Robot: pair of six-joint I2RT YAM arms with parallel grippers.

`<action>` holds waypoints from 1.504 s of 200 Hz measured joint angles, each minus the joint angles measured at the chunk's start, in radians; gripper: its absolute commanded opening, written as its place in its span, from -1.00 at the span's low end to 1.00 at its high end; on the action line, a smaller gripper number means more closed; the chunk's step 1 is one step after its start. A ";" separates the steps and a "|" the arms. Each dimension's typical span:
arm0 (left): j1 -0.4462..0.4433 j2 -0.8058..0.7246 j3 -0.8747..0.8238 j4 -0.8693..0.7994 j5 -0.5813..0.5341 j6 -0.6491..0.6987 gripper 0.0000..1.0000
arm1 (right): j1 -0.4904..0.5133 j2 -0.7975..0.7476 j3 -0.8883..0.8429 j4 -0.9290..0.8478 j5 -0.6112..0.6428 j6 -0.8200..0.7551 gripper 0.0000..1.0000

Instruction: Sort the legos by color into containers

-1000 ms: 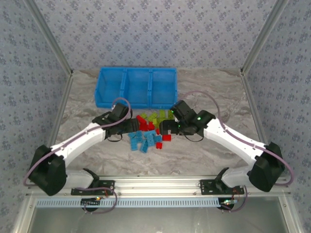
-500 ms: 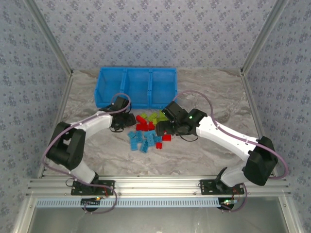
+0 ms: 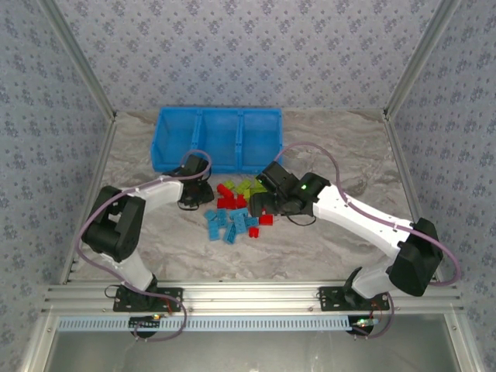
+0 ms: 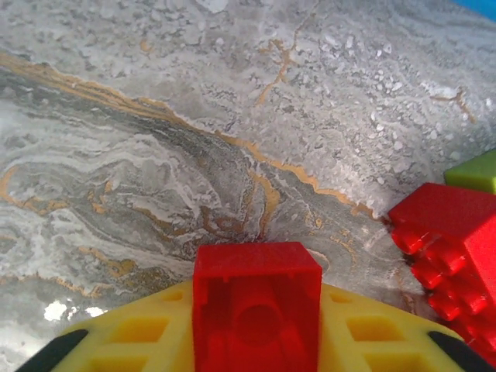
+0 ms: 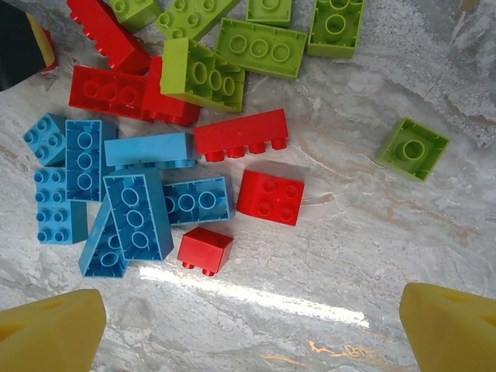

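The legos (image 3: 235, 209) lie in a loose pile of red, light blue and yellow-green bricks in front of the containers (image 3: 217, 138), one blue bin with three compartments. My left gripper (image 3: 204, 194) is at the pile's left edge, shut on a red lego (image 4: 257, 302) that sits between its yellow fingers (image 4: 132, 341) just above the marble surface. My right gripper (image 5: 252, 341) hovers open over the pile's right side. Below it lie a small red brick (image 5: 204, 250), a red square brick (image 5: 270, 197) and several blue bricks (image 5: 136, 209).
A lone green square brick (image 5: 413, 148) lies apart, to the right of the pile. More red bricks (image 4: 453, 240) sit just right of the left gripper. Patterned walls and metal posts enclose the marble table (image 3: 325, 248).
The left gripper has closed on a red brick at the pile's left edge, and the left arm has folded in. The right gripper shifted slightly left and stayed open.
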 measured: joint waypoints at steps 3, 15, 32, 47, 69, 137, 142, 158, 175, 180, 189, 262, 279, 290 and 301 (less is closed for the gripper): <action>0.000 -0.006 -0.003 0.000 0.000 -0.003 -0.51 | 0.000 0.000 0.001 0.000 0.001 0.000 1.00; 0.000 -0.039 -0.018 -0.008 -0.008 -0.006 -0.57 | 0.002 0.000 0.005 -0.001 0.006 0.000 1.00; 0.000 -0.108 -0.023 -0.034 -0.028 -0.005 -0.58 | 0.003 0.000 0.009 -0.005 0.011 0.003 1.00; 0.001 -0.191 -0.023 -0.049 -0.060 -0.001 -0.57 | 0.003 0.000 0.014 -0.008 0.015 0.003 1.00; 0.029 -0.289 0.021 -0.081 -0.110 0.026 -0.55 | 0.005 0.000 0.019 -0.007 0.023 0.003 1.00; 0.270 0.005 0.424 -0.094 -0.126 0.095 -0.52 | 0.027 -0.002 0.019 -0.008 0.040 0.006 1.00; 0.276 0.040 0.451 -0.095 -0.119 0.097 -0.51 | 0.031 -0.003 0.019 -0.009 0.043 0.008 1.00; 0.290 0.150 0.522 -0.100 -0.103 0.108 -0.40 | 0.040 -0.014 0.019 -0.014 0.051 0.015 1.00; 0.301 0.239 0.578 -0.106 -0.085 0.121 -0.18 | 0.044 -0.036 0.018 -0.015 0.060 0.023 1.00; 0.303 0.256 0.588 -0.107 -0.082 0.126 -0.11 | 0.045 -0.045 0.017 -0.015 0.063 0.025 1.00; 0.307 0.275 0.601 -0.113 -0.075 0.133 0.00 | 0.046 -0.061 0.013 -0.016 0.071 0.029 1.00; 0.312 0.065 0.504 -0.121 0.009 0.135 0.17 | 0.016 -0.106 -0.051 -0.017 0.110 0.071 1.00; 0.293 -0.094 0.426 -0.124 0.038 0.134 0.16 | -0.008 -0.083 -0.052 0.010 0.105 0.077 1.00; 0.264 -0.199 0.390 -0.130 0.045 0.146 0.19 | -0.019 -0.053 -0.051 0.037 0.099 0.077 1.00; 0.214 -0.300 0.368 -0.139 0.052 0.179 0.24 | -0.023 -0.012 -0.045 0.059 0.088 0.078 1.00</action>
